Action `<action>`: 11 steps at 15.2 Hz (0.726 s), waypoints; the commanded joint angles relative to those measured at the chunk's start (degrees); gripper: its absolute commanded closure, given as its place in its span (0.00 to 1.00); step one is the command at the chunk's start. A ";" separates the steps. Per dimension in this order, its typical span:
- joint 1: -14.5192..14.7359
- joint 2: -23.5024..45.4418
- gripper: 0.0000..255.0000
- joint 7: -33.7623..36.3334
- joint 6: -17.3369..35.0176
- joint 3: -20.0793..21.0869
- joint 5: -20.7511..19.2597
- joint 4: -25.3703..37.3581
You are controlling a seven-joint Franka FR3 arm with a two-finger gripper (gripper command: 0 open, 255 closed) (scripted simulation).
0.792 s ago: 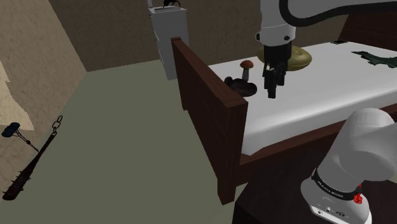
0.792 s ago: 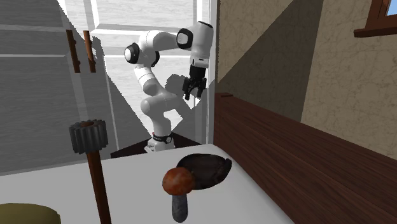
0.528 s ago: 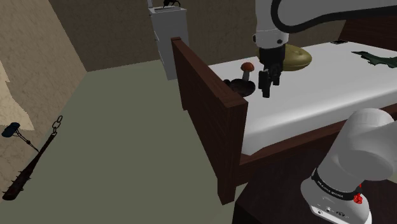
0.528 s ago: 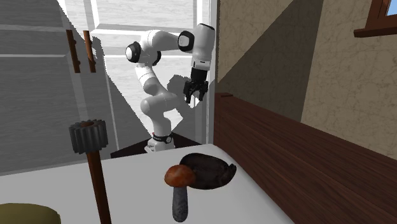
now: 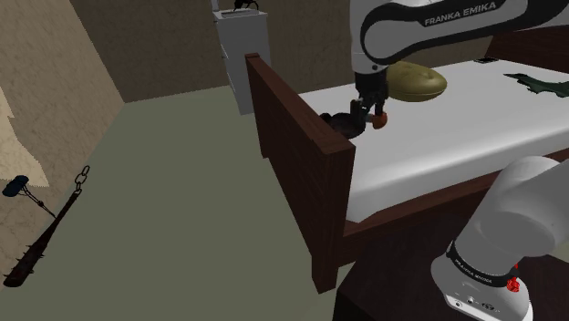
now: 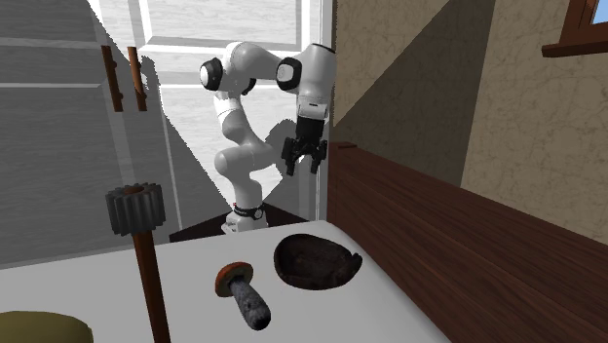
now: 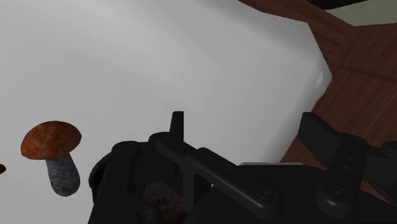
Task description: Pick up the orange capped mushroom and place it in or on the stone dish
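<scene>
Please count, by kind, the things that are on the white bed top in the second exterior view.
Orange-capped mushroom: 1
Dark dish: 1
Hammer with toothed head: 1
Olive rounded thing: 1
Total: 4
</scene>
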 commanded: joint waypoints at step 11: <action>-6.63 17.81 0.00 7.35 15.08 -2.99 -8.49 10.30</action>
